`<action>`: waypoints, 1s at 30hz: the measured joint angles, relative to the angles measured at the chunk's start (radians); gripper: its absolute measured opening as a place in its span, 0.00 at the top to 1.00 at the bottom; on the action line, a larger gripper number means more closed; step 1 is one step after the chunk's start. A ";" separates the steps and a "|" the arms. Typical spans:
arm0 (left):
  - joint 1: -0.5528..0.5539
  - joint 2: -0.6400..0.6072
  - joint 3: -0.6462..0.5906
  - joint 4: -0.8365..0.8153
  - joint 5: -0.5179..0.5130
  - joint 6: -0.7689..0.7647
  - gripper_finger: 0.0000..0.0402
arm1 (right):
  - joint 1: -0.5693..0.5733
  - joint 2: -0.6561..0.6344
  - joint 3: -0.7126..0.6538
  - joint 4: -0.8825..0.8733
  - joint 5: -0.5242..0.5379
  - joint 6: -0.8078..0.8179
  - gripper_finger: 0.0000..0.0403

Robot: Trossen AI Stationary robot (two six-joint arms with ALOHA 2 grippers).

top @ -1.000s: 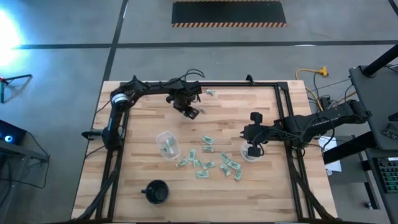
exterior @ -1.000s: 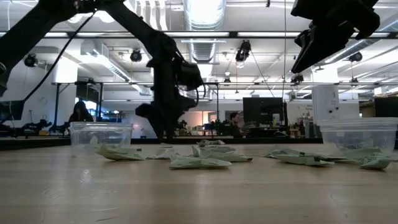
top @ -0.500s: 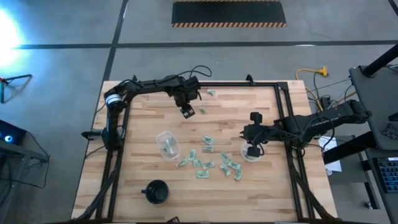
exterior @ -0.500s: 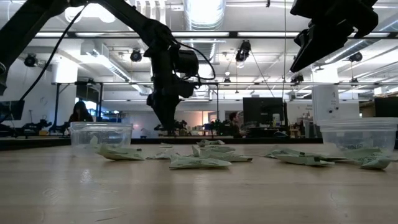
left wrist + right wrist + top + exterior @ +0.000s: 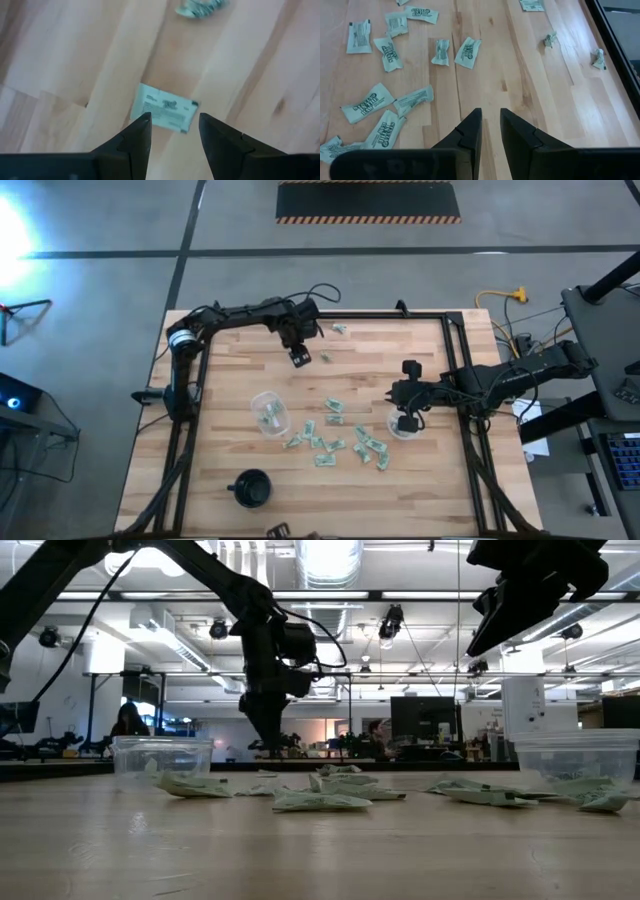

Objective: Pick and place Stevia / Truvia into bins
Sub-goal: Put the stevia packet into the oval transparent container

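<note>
Several pale green Stevia packets (image 5: 335, 437) lie scattered on the wooden table between two clear cup bins, the left one (image 5: 268, 412) and the right one (image 5: 398, 425). Both bins hold some packets. My left gripper (image 5: 299, 358) hangs open at the far left, pointing down. One flat packet (image 5: 162, 112) lies on the table just under its fingertips (image 5: 172, 117), untouched. My right gripper (image 5: 404, 420) hovers over the right bin. Its fingers (image 5: 490, 114) stand a narrow gap apart with nothing between them.
A black round cup (image 5: 252, 488) stands near the front left. Loose packets lie near the far edge (image 5: 340, 329), and a crumpled one (image 5: 200, 7) lies beyond the left gripper. A black rail (image 5: 455, 370) frames the table. Bare wood stretches along the front.
My left gripper has risen a little from the table and rolled about its own pointing line. The packet below it stays flat on the wood.
</note>
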 joint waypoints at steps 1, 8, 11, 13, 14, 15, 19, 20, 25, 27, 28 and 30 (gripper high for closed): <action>0.003 0.000 0.000 0.008 0.001 -0.022 0.62 | 0.000 0.000 0.000 0.000 0.000 0.000 0.85; 0.031 0.005 0.000 0.021 -0.019 -0.246 0.49 | 0.000 0.001 0.000 0.002 0.000 0.000 0.85; 0.046 0.020 0.000 0.019 -0.023 -0.319 0.42 | 0.000 0.001 0.000 0.005 0.000 0.000 0.85; 0.048 0.030 0.000 0.019 -0.023 -0.335 0.38 | 0.000 0.001 0.000 0.006 0.000 0.000 0.85; 0.048 0.035 0.000 0.018 -0.022 -0.341 0.36 | 0.000 0.001 0.000 0.006 0.000 0.000 0.85; 0.047 0.039 0.000 0.019 -0.020 -0.354 0.35 | 0.000 0.001 -0.001 0.006 0.000 0.000 0.85; 0.048 0.061 0.000 0.021 -0.017 -0.380 0.29 | 0.000 0.001 -0.001 0.010 0.000 0.000 0.85; 0.048 0.065 0.000 0.018 -0.017 -0.385 0.28 | 0.000 0.001 -0.001 0.010 0.000 0.000 0.85; 0.048 0.087 0.000 0.017 -0.014 -0.386 0.24 | 0.000 0.001 -0.003 0.012 0.000 0.000 0.85; 0.048 0.098 0.000 0.018 -0.007 -0.386 0.23 | 0.000 0.001 -0.003 0.012 0.000 0.000 0.85; 0.048 0.102 0.000 0.017 -0.001 -0.385 0.22 | 0.000 0.001 -0.004 0.013 0.000 0.000 0.85; 0.048 0.108 0.000 0.018 0.023 -0.384 0.22 | 0.000 0.001 -0.005 0.012 0.000 0.000 0.85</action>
